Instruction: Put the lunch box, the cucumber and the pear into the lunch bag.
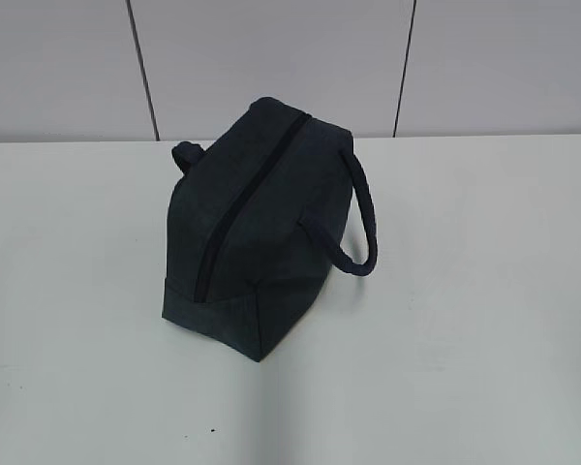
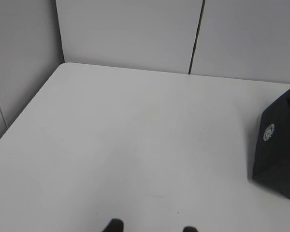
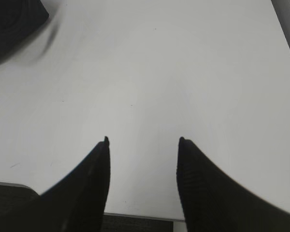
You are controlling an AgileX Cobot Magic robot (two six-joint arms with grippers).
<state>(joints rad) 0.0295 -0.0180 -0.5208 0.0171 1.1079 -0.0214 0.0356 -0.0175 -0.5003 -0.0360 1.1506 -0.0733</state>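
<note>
- I am seeing the lunch bag (image 1: 261,228) sitting mid-worktop (image 1: 484,320), its zipper (image 1: 242,208) apparently closed.
- My left fingers (image 2: 152,227) and right fingers (image 3: 142,145) are both standing parted, grasping nothing, hovering over bare worktop.
- No lunch box, cucumber or pear is showing in any view.
- I am judging packing looks finished or unstarted; next calls for checking the bag's contents.

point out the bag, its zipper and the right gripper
bag (image 1: 271,281), exterior view, dark fabric side panel
zipper (image 1: 242,208), exterior view, middle of the closed zip line
right gripper (image 3: 142,142), right wrist view, gap between the open fingertips
</note>
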